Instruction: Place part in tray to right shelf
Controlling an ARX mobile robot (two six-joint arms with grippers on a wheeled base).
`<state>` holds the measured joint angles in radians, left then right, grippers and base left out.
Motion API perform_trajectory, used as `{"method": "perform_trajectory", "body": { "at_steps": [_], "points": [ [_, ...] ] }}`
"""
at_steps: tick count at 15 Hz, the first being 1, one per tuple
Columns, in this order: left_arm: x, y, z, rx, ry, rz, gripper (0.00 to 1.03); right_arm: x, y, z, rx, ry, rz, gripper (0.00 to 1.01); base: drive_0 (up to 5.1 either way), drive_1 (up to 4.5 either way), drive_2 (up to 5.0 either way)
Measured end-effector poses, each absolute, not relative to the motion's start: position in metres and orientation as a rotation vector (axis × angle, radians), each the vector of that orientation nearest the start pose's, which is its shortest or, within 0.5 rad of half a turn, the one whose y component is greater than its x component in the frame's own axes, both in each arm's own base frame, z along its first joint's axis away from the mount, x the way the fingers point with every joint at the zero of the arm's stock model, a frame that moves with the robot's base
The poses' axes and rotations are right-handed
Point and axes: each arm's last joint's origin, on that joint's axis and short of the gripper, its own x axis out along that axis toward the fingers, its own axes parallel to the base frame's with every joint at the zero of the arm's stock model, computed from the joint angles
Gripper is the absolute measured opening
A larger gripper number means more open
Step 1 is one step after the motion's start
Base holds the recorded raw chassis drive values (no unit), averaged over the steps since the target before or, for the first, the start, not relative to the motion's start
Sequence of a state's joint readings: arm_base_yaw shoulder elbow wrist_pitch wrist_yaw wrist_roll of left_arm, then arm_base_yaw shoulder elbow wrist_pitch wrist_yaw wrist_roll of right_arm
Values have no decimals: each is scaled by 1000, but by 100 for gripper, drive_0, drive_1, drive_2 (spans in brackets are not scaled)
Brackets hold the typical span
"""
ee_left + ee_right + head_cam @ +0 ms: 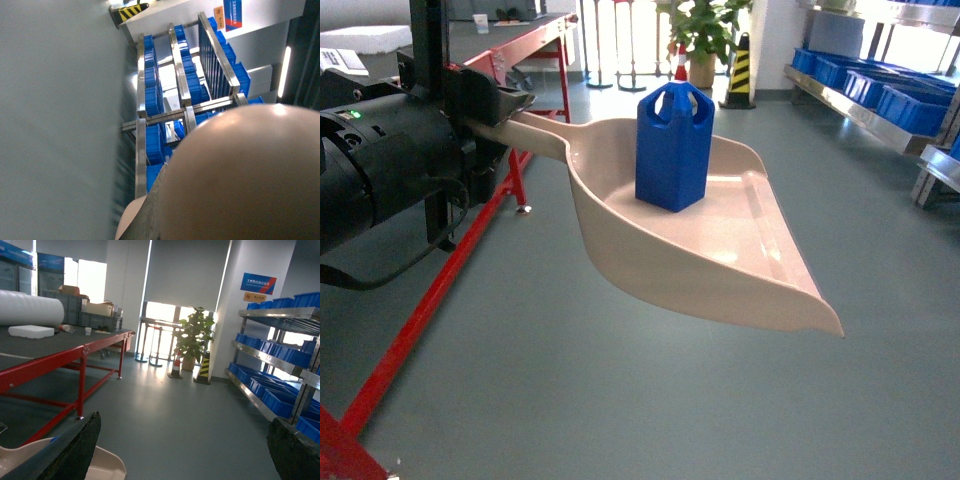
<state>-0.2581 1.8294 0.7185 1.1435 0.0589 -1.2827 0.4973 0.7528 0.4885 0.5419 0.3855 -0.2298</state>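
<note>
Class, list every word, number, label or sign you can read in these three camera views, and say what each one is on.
No text can be read for certain.
Blue wall sign: white lettering, too small to read.
Orange sign under it: too small to read.
Blue and orange signs in the left wrist view: blurred, unreadable.
White sheet on the table: dark print, too small to read.
Blue part and beige tray: no markings visible.

My left arm (380, 170): black rounded casing, small green indicator light, black cable looping below, dark worn tool fingers (75, 450).
</note>
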Motion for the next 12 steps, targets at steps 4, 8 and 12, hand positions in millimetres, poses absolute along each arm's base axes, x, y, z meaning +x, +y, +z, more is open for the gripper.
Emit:
{"method": "perform_trajectory", "body": {
  "at_steps": [4, 8, 12],
  "points": [
    [335, -90, 169, -1274, 175, -291, 14, 155, 72, 304, -109, -263, 81, 98, 2, 431, -427],
    [335, -90, 169, -1274, 177, -288, 14, 156, 72, 303, -113, -255, 82, 98, -2, 427, -432],
    [335, -90, 169, -1274, 175, -289, 14, 156, 72, 303, -114, -254, 82, 98, 0, 430, -430]
  ]
}}
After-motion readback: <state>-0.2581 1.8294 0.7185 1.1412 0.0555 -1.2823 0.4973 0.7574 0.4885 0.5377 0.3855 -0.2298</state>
